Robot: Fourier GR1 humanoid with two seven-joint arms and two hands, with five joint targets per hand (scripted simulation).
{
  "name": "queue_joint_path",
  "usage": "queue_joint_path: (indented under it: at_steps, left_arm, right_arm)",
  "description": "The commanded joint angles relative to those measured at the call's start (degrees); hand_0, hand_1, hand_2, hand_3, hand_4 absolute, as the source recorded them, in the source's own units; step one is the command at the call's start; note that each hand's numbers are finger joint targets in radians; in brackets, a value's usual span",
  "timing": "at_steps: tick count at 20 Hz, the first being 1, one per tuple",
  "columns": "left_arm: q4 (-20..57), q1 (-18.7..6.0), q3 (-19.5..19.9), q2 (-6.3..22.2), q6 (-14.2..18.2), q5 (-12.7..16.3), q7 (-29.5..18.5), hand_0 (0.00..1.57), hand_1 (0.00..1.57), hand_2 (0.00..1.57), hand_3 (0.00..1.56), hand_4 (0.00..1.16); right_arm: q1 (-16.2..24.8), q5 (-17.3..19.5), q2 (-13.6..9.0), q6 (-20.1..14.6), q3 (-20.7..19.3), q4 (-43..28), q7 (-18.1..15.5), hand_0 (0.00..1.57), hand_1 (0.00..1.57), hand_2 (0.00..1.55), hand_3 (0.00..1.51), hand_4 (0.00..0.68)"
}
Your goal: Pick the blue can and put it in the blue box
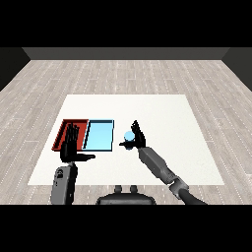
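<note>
One blue can (129, 137), frame centre, stands by still-open right hand (137, 139) fingers beside the light blue tray (99, 135); left hand (70, 146) fingers are held straight over the red tray (62, 132).

A bare test room — a white table (162, 142) on a grey plank floor (44, 83), dark walls (128, 53) behind — no furnishings of a home

Single head view, downward and forward (whole table (147, 106) visible)
</note>
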Motion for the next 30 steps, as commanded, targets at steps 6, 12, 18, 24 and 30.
queue_joint_path:
  at_steps: [6, 12, 18, 24, 30]
  left_arm:
    - [-0.5, 0.9, -0.5, -0.6, 0.6, -1.0, -1.2, 0.00, 0.00, 0.00, 0.00, 0.00]
    - [-1.7, 0.3, -1.0, -0.8, 0.9, -0.8, 0.6, 0.00, 0.00, 0.00, 0.00, 0.00]
    - [-3.7, -0.4, -2.5, -1.0, 2.6, -2.8, 3.7, 0.00, 0.00, 0.00, 0.00, 0.00]
    - [3.9, -2.2, -3.9, -1.2, 0.4, -4.4, -0.6, 0.00, 0.00, 0.00, 0.00, 0.00]
    - [2.2, -0.4, -10.4, -3.4, 1.8, -9.2, 3.9, 0.00, 0.00, 0.00, 0.00, 0.00]
  right_arm:
    - [-1.1, -2.7, 0.0, -14.9, 2.1, 3.6, -1.8, 1.49, 1.49, 1.51, 1.48, 0.600]
    - [-5.7, -3.0, 0.0, -21.1, 7.1, 4.7, 1.5, 1.49, 1.49, 1.47, 1.43, 0.616]
    - [-8.0, -3.3, 0.0, -21.7, 5.9, 5.5, 1.1, 1.50, 1.50, 1.47, 1.42, 0.634]
    - [-6.8, 5.8, -2.6, -25.9, 6.2, -2.4, 5.5, 1.45, 1.45, 1.46, 1.40, 0.631]
    - [-5.5, 10.6, -8.3, -27.9, 8.6, -13.4, 8.9, 1.44, 1.44, 1.45, 1.39, 0.620]
